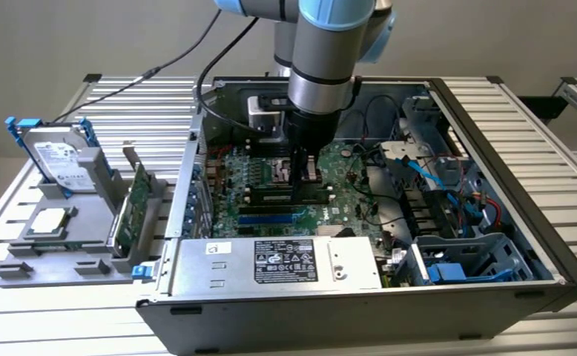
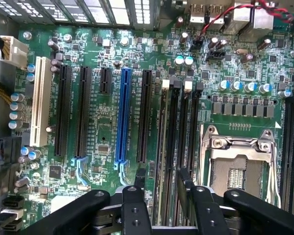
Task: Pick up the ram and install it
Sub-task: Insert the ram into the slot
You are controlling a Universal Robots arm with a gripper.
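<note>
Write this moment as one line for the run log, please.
hand: low inside open PC case | under hand: black memory slots on motherboard | beside slots: CPU socket

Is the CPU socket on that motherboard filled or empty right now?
Empty. In the wrist view the CPU socket shows a bare dark contact area inside its metal frame, with no processor or cooler on it.

Arm vertical in the exterior view, wrist pointing straight down, gripper [image 1: 306, 159] low at the end of it; in the wrist view the gripper [image 2: 161, 183] has its two dark fingers [image 2: 139, 178] parallel, a narrow gap between them, linkages spread wide.
</note>
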